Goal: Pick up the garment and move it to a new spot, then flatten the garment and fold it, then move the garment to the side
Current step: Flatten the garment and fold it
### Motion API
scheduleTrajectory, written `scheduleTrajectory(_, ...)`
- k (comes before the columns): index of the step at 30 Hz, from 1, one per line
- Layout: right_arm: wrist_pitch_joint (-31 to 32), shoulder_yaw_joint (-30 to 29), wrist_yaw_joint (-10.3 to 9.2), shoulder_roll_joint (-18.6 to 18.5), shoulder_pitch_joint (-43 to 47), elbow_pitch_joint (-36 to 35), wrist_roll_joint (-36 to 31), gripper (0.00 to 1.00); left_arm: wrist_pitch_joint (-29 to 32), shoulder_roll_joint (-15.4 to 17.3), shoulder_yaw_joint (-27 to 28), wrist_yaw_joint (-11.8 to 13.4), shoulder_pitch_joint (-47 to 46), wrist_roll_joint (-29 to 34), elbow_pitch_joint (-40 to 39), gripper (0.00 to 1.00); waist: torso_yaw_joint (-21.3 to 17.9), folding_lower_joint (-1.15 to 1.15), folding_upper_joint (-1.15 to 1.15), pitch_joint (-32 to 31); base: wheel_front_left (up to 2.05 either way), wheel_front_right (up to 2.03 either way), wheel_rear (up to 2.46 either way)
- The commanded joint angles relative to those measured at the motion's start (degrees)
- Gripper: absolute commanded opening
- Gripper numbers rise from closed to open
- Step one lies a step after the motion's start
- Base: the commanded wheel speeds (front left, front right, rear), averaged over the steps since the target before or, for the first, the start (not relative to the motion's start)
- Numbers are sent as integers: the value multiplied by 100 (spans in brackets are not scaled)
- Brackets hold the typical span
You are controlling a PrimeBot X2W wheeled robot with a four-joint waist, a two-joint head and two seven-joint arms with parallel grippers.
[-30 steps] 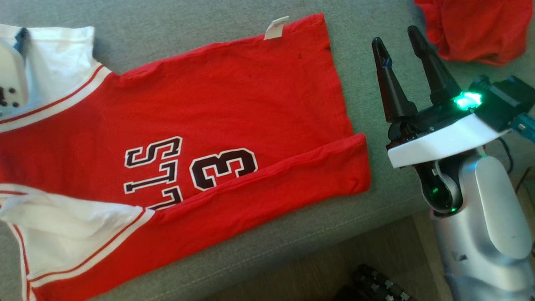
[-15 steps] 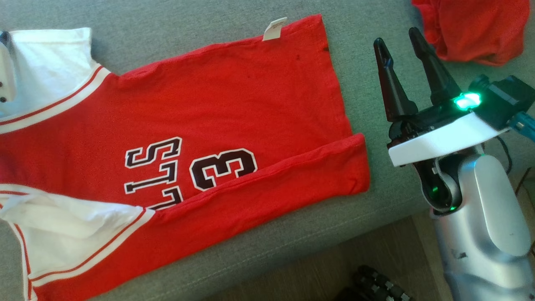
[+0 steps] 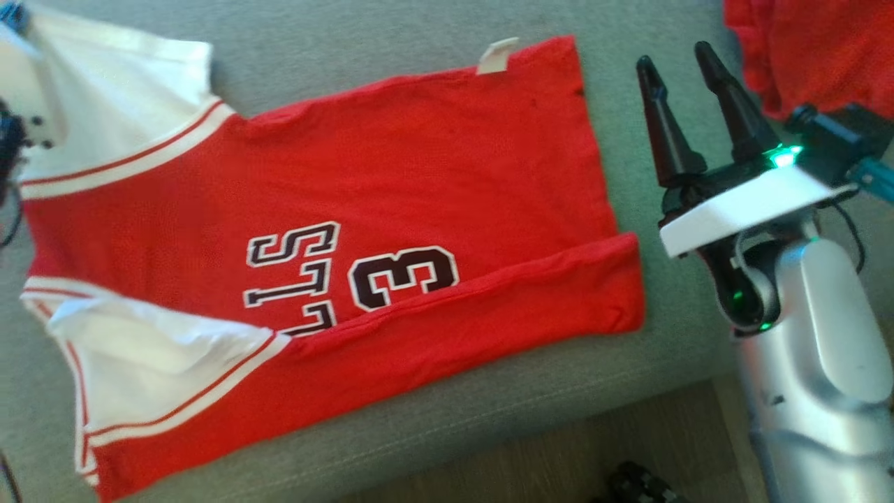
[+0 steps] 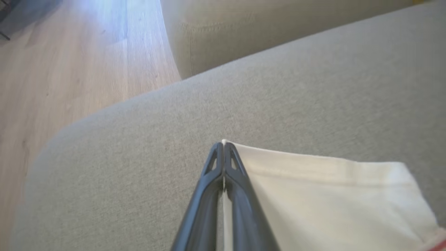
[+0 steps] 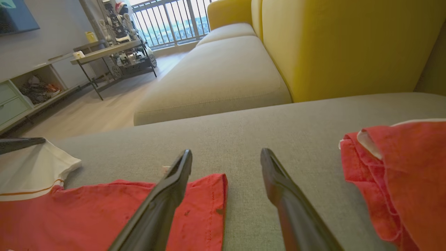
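The garment (image 3: pixel 419 181) is a red jersey with white sleeves and dark lettering, spread on the grey sofa cushion (image 3: pixel 391 42), its near side folded over. My left gripper (image 4: pixel 223 144) is shut on the edge of the far white sleeve (image 4: pixel 313 195), with white cloth pinched between the fingers. That same sleeve (image 3: pixel 119 105) lies at the head view's upper left. My right gripper (image 3: pixel 672 56) is open just right of the jersey's hem, holding nothing. In the right wrist view the right gripper (image 5: pixel 226 153) hovers over the hem corner (image 5: pixel 209 195).
A second crumpled red cloth (image 3: pixel 817 56) lies at the far right, also close to the right gripper (image 5: pixel 400 174). The cushion's front edge drops to wooden floor (image 3: pixel 559 454). A yellow backrest (image 5: pixel 348 45) rises behind the cushion.
The head camera has shifted, so the whole picture sits further right. My left gripper has shut on the white sleeve. The right gripper stays open in the same place beside the hem.
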Motion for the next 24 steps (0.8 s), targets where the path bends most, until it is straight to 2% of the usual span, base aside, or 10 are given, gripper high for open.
scheduleTrajectory(1,120,-10,-2,14,-189,-52,-40,100,-225,204,215,76,-47,-47,-314,0,173,0,0,-93,0,0,0)
scheduleTrajectory(9,739,-274,-2,-25,-822,838,-246,100,-895,-117,239,185,502,-233,-1198,0,755,0,0,-296,0,0,0)
scheduleTrajectory(18,1220,-94,-2,-661,-1380,2355,-311,100,-1010,-301,187,420,1550,-410,-2543,0,1339,0,0,-526,0,0,0)
scheduleTrajectory(24,1211,211,-2,-933,-1595,2849,-368,100,-953,-328,146,544,1938,-451,-3092,0,1451,0,0,-569,0,0,0)
